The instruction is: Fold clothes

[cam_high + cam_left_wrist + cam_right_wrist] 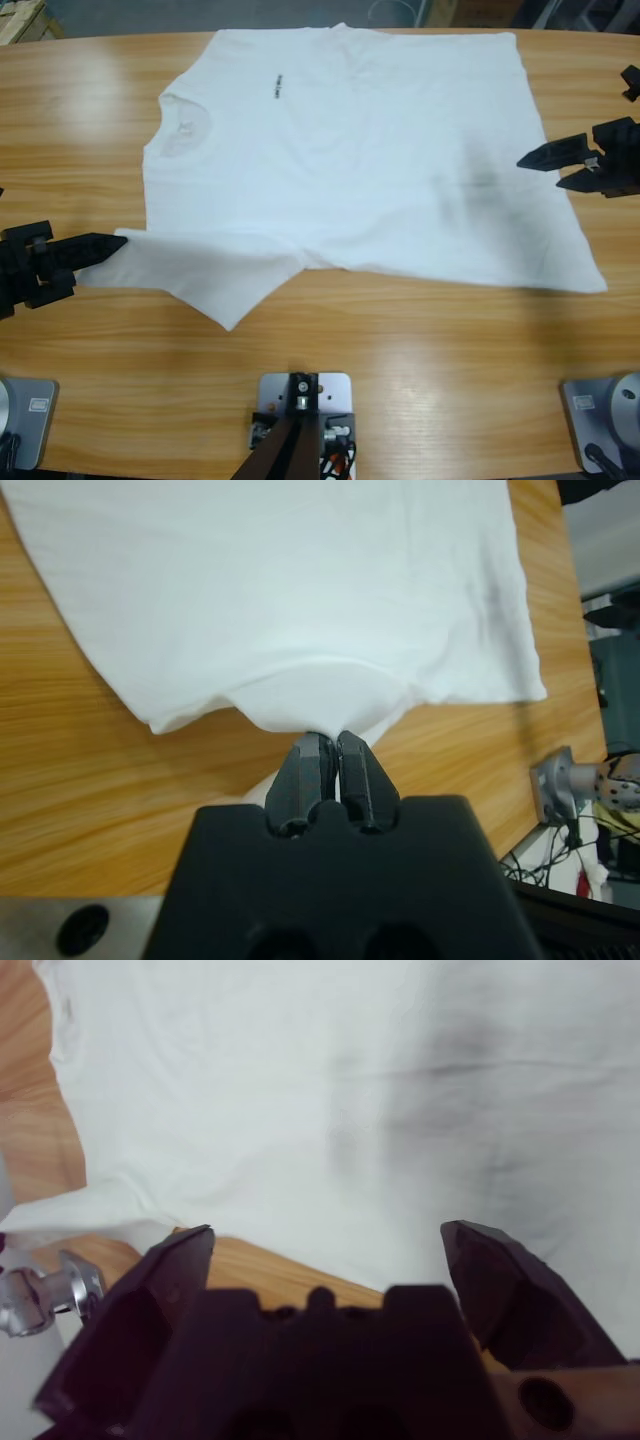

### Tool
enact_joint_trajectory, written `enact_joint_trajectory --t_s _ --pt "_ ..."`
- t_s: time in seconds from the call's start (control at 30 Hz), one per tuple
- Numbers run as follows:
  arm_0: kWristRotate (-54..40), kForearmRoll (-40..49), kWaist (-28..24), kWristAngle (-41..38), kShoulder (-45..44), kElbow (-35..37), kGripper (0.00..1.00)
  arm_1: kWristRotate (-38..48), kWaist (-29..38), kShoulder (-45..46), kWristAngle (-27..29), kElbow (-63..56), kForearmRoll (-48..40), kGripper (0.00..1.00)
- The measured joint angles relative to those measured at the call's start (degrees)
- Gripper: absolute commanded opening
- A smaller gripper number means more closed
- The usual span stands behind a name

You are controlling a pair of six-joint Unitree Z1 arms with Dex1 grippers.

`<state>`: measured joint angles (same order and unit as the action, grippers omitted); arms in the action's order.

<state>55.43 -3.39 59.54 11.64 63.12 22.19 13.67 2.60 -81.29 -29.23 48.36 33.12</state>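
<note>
Evidently at the first fold, the left gripper [118,242] pinches the sleeve of the T-shirt [360,160] spread on the table [420,350], while the right gripper [535,168] gapes empty near the hem, needing a grasp next.

I am seeing bright, even light from above; it is giving pale glare patches on the table [420,340]. The T-shirt [360,160] is looking almost overexposed, and a soft grey shadow is lying on it near the right gripper [548,168]. In the right wrist view the fingers [510,1280] are appearing blurred and out of focus.
</note>
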Motion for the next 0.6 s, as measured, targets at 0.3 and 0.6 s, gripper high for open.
enact_joint_trajectory --t_s 0.3,0.6 --pt "-0.48 0.0 -0.04 -1.37 2.59 1.76 0.0 3.64 -4.36 -2.88 2.14 1.77 1.26 1.0" --pt "-1.64 0.0 -0.7 -1.62 4.37 2.8 0.0 14.79 -5.47 -2.51 11.41 -1.59 -0.35 1.0"
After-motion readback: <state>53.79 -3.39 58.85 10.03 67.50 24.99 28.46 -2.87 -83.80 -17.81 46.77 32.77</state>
